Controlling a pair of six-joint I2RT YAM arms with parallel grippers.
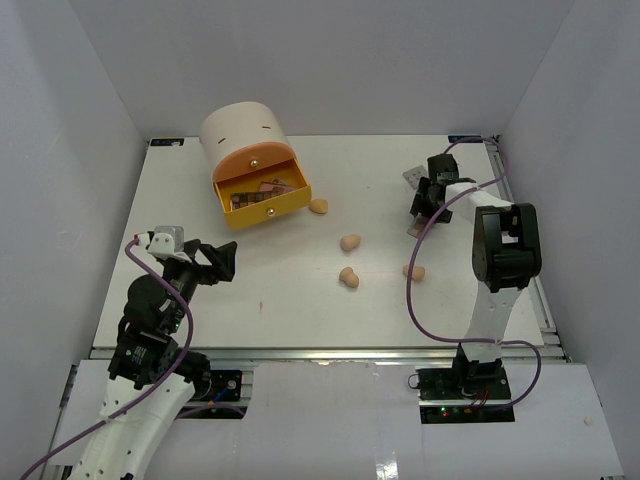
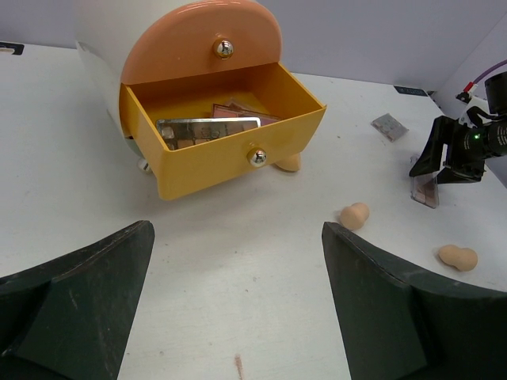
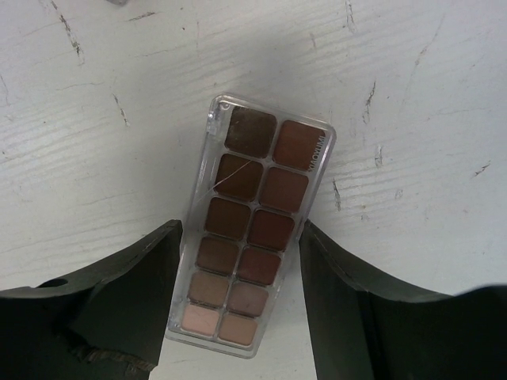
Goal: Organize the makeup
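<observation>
A brown eyeshadow palette (image 3: 249,226) lies at the far right of the table, slightly askew between my right gripper's (image 3: 242,231) fingers, which touch both of its long edges. From above, that gripper (image 1: 422,212) points down over the palette (image 1: 413,229). Several tan egg-shaped sponges lie loose mid-table, among them one (image 1: 350,242) in the centre and one (image 1: 413,271) nearer the right arm. My left gripper (image 2: 238,305) hovers wide open and empty over bare table at the near left (image 1: 222,260).
The round cream drawer unit (image 1: 240,128) stands at the back left, its yellow drawer (image 2: 230,162) pulled open with palettes (image 2: 214,127) inside. One sponge (image 1: 318,206) rests beside the drawer. A small grey palette (image 1: 413,176) lies behind my right gripper.
</observation>
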